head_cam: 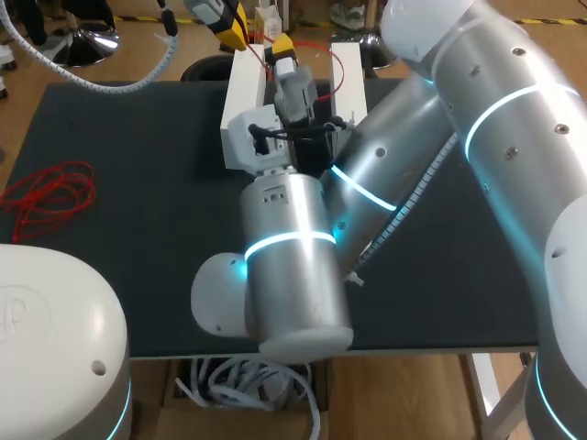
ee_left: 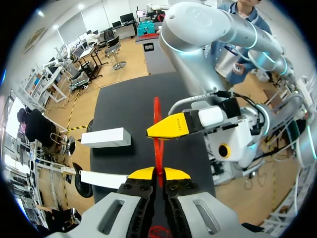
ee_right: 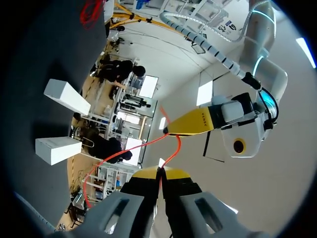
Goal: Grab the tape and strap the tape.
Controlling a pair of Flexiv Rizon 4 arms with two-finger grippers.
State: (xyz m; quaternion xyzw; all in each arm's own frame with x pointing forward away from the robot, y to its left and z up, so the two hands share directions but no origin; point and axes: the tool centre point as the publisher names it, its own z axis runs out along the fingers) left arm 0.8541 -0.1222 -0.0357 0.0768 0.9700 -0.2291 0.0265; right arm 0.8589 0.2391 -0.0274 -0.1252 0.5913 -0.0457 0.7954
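Note:
A thin red strap (ee_left: 157, 130) runs taut from between my left gripper's (ee_left: 159, 173) shut yellow tips out over the dark table. My right gripper (ee_left: 171, 127) sits just ahead on the same strap. In the right wrist view the strap (ee_right: 124, 154) loops away from my right gripper (ee_right: 159, 172), which is shut on it, and passes the left gripper (ee_right: 190, 123). From overhead, both grippers meet above the white boxes at the table's far edge: the left (head_cam: 231, 26), the right (head_cam: 282, 48), with the red strap (head_cam: 339, 66) curling beside them.
Two white boxes (head_cam: 246, 101) (head_cam: 353, 64) stand side by side at the far middle of the black table (head_cam: 138, 156). A loose heap of red straps (head_cam: 50, 197) lies at the left edge. My right arm's elbow (head_cam: 289, 275) fills the middle.

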